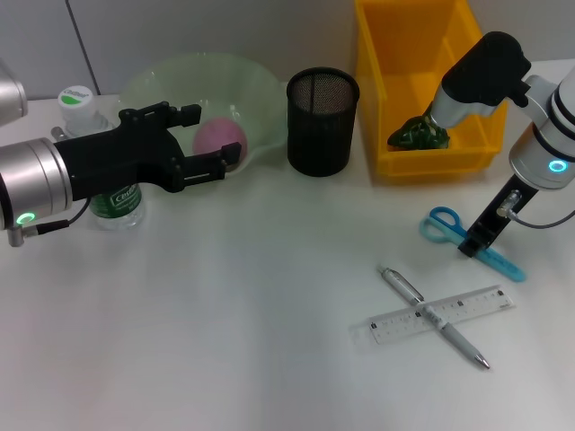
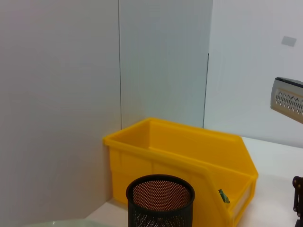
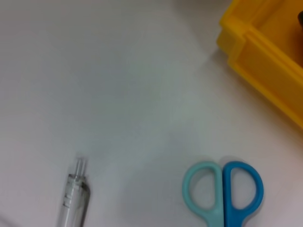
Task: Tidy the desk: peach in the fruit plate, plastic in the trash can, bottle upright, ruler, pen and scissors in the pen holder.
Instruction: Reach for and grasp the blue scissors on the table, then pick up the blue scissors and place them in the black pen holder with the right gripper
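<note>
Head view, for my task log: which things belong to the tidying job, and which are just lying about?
Job: peach, fruit plate, bottle, plastic, yellow bin, pen holder, scissors, pen, ruler.
Lying about: nothing visible.

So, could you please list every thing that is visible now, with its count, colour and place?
Round peach: 1, pink, in the plate.
Shallow fruit plate: 1, pale green, far left.
Plastic bottle: 1, clear with green label, upright, behind the left arm.
Mesh pen holder: 1, black, centre back.
Plastic bin: 1, yellow, far right.
Crumpled plastic: 1, green, in the bin.
Scissors: 1, blue, right.
Ruler: 1, clear, front right.
Pen: 1, silver, across the ruler.
Left gripper: black, open, by the plate.
Right gripper: black, over the scissors.
</note>
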Tool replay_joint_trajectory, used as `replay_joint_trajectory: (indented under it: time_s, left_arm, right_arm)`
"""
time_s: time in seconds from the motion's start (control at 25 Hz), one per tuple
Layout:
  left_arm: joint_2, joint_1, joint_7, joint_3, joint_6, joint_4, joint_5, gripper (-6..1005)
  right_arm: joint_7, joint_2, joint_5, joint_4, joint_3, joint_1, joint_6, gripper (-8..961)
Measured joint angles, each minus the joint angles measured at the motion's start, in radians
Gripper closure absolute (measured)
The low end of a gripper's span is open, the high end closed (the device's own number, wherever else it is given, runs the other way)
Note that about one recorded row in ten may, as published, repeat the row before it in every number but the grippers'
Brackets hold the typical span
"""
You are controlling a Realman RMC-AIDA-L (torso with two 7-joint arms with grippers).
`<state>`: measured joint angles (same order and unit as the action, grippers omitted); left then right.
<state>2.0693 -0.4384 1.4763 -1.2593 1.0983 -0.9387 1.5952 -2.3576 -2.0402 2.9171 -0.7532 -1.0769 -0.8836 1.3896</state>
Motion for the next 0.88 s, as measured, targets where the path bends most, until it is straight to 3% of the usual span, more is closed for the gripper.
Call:
replay_joint_trajectory:
  time_s: [0.6, 0.88]
  left_arm:
    - [0.0, -0.005, -0.001, 0.0, 0.0, 0.001, 0.002, 197]
    - [0.0, -0.005, -0.001, 0.0, 0.0, 0.002, 0.003, 197]
  right_arm:
    - [0.0, -0.004, 0.0, -0.008, 0.001, 0.0, -0.004, 725]
    - [0.007, -0.01, -0.037, -0.109, 0.009, 0.015, 0.052, 729]
